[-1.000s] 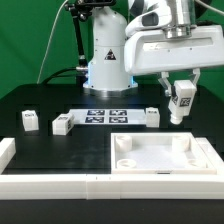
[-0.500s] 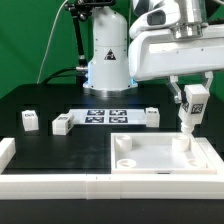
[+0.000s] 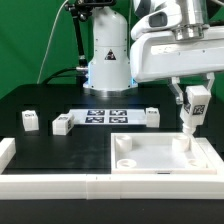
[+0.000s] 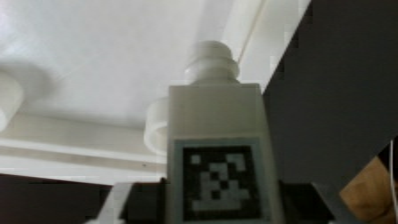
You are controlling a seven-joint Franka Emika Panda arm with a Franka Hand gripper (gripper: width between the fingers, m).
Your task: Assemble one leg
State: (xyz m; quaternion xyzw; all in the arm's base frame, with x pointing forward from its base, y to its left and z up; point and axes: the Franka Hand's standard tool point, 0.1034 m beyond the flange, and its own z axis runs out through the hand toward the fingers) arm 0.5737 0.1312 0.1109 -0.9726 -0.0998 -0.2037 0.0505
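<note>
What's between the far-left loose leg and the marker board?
Another loose leg sits between the far-left leg and the marker board; the exterior view shows it.

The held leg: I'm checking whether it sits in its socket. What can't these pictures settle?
- Exterior view: whether the leg touches the panel; the contact is too small.
- Wrist view: the socket, covered by the leg itself and blurred.
- Both views: how the gripper pinches the leg; too small, or cut off at the edge.
</note>
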